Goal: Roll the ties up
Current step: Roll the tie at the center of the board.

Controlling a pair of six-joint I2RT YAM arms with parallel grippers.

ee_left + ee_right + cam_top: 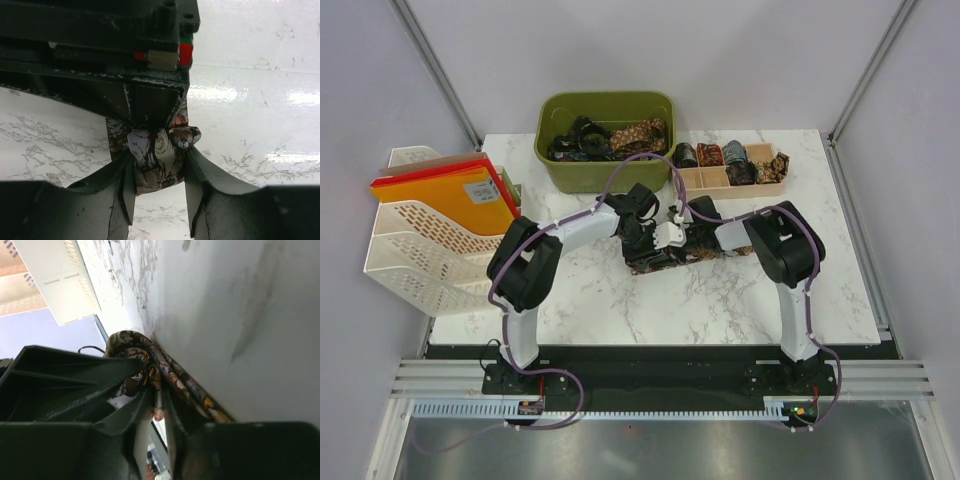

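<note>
A dark tie with brown-gold paisley print [665,257] lies partly rolled at the middle of the marble table [720,300]. Both grippers meet over it. My left gripper [642,232] comes from the left. In the left wrist view its fingers press both sides of the tie's rolled end [160,162], so the left gripper [160,151] is shut on it. My right gripper [672,238] faces it from the right. In the right wrist view the right gripper [159,392] stands open by a narrow gap, with a thin fold of the tie [172,374] lying in it.
A green bin [610,178] at the back holds several loose ties [610,135]. To its right, a wooden divided tray [705,181] holds rolled ties [735,160]. A white lattice rack [420,250] with orange folders [450,195] stands at the left edge.
</note>
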